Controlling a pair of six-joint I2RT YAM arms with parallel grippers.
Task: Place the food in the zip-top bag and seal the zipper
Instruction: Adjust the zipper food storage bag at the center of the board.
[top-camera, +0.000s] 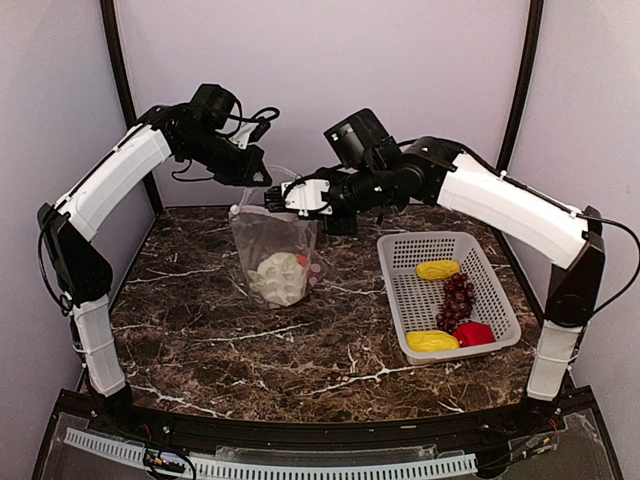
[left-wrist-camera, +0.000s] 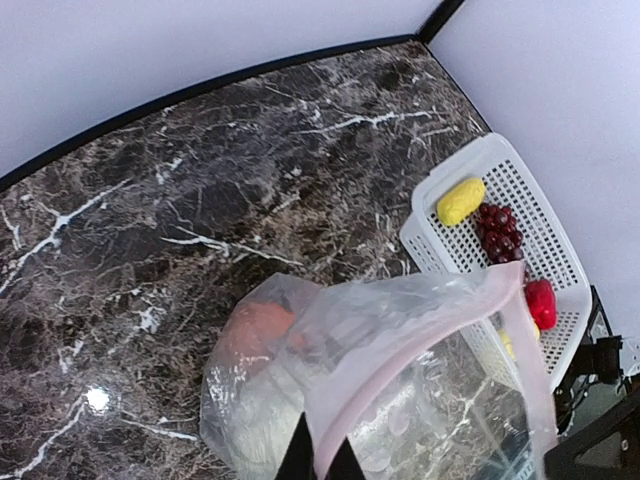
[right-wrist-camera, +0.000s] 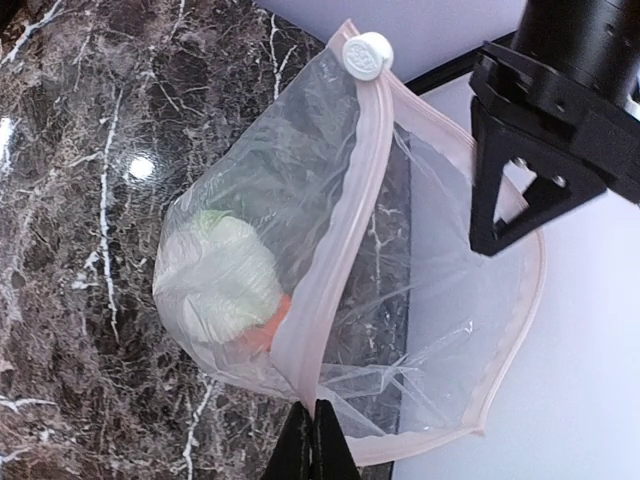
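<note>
Right wrist view shows the right gripper (right-wrist-camera: 315, 445) with its dark fingers pressed together on the zipper (right-wrist-camera: 340, 230), pinching the pale pink strip where the two sides of the mouth meet. The left gripper (left-wrist-camera: 320, 462) is likewise seen clamped on the same strip at the opposite part of the rim, so the zip-top bag (top-camera: 262, 235) is held hanging between the two arms with its mouth spread open and its bottom resting on the table (top-camera: 200, 340).

Two pieces are judged to be already loaded: the cauliflower (right-wrist-camera: 215, 275), a lumpy white mass with pale green leaves, and the pumpkin (left-wrist-camera: 255, 330), seen as a rounded orange shape through the film.

Four pieces are left in the basket (top-camera: 410, 300), a white perforated rigid tray: two smooth yellow pieces (top-camera: 437, 269) (top-camera: 431, 341), the knobbly dark purple grape bunch (top-camera: 456, 300) and the glossy red pepper (top-camera: 473, 334).

The zipper is not yet closed; a round white slider (right-wrist-camera: 367, 55) sits at one end of the strip. The bag is thin, clear and creased, and folds easily. The table is dark marble-patterned with white veins and a sheen.
</note>
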